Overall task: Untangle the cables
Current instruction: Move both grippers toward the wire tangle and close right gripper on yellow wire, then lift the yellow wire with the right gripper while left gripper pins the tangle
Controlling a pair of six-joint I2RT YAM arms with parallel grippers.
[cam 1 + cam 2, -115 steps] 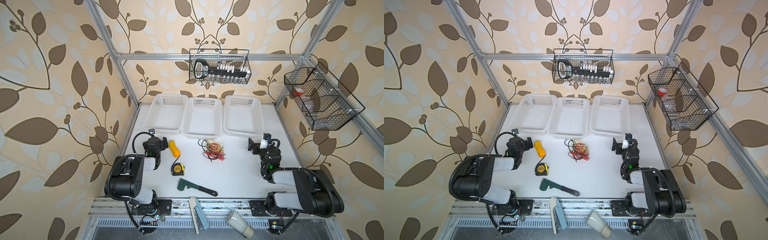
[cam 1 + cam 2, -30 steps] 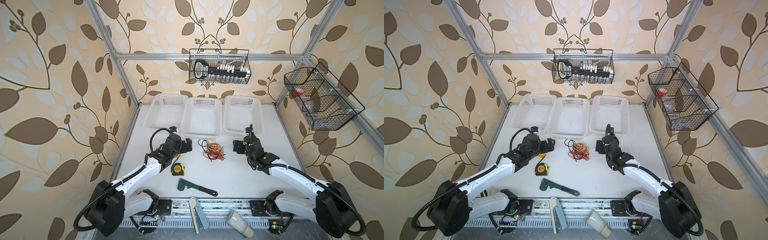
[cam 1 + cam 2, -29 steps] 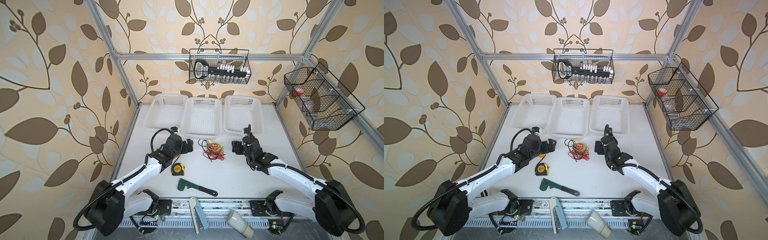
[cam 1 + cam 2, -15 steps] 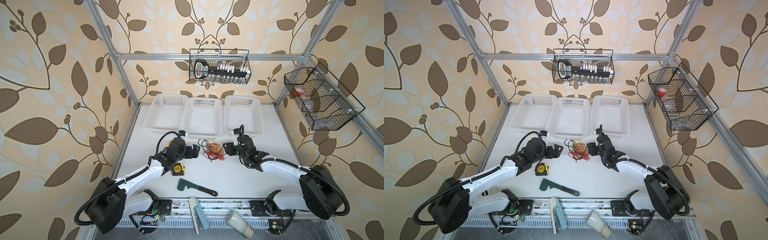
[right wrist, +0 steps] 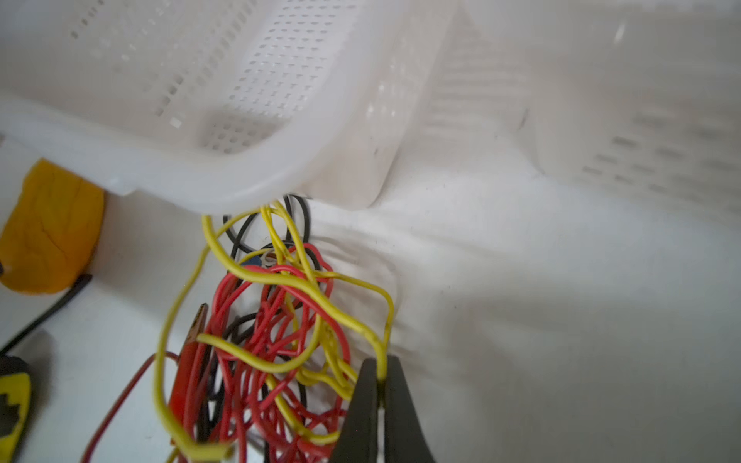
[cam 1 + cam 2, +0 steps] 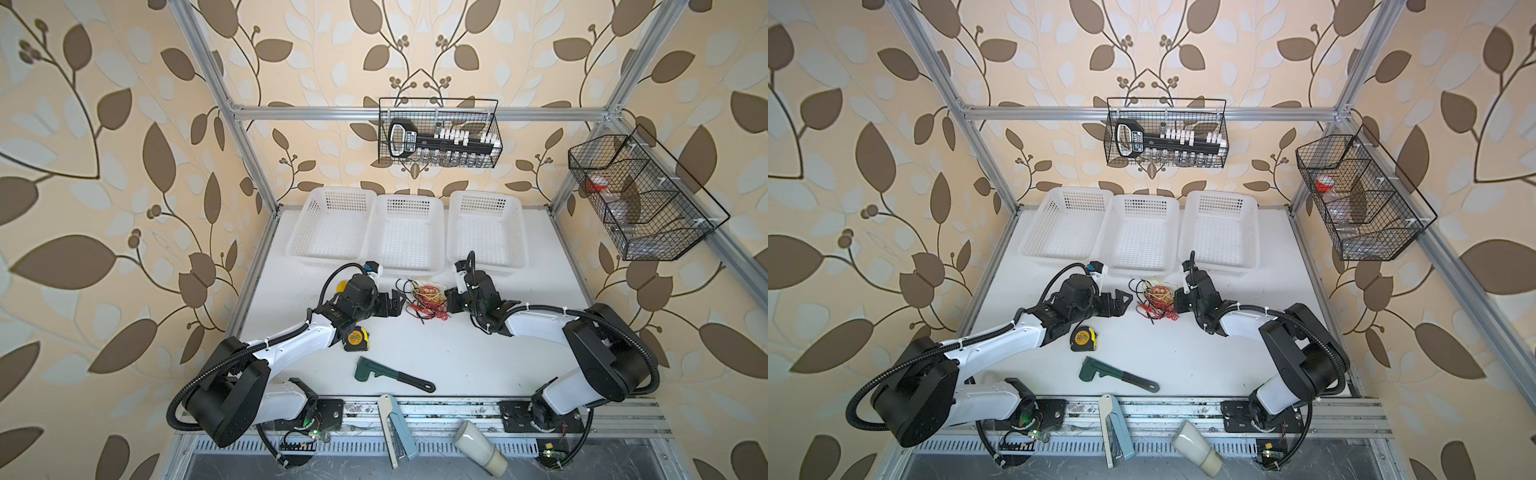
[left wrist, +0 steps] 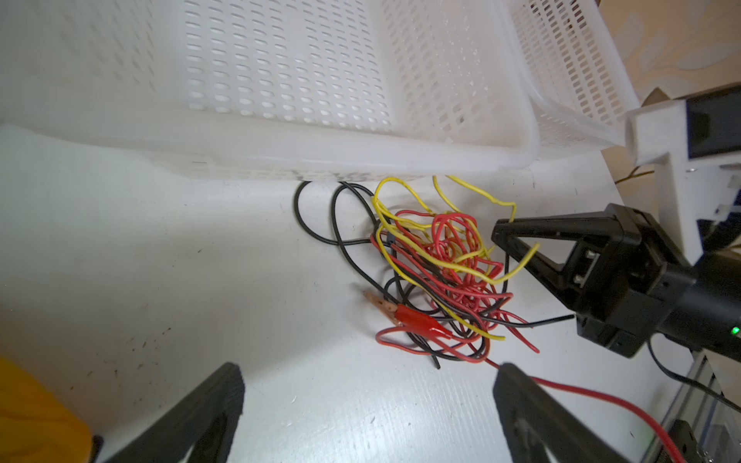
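Clearly, nothing had yet been separated: the cables (image 6: pixel 426 300) lay bunched toward the tabletop's (image 6: pixel 457 353) back edge, against a basket (image 7: pixel 280 154). One yellow wire (image 5: pixel 388 324) was pinched in the closed right gripper (image 5: pixel 379 371); the left gripper (image 7: pixel 367 381) was held wide open, empty, beside them.

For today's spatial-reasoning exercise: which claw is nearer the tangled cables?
Right. The right claw is shut on a yellow strand of the cables; the left claw is open on their opposite side.
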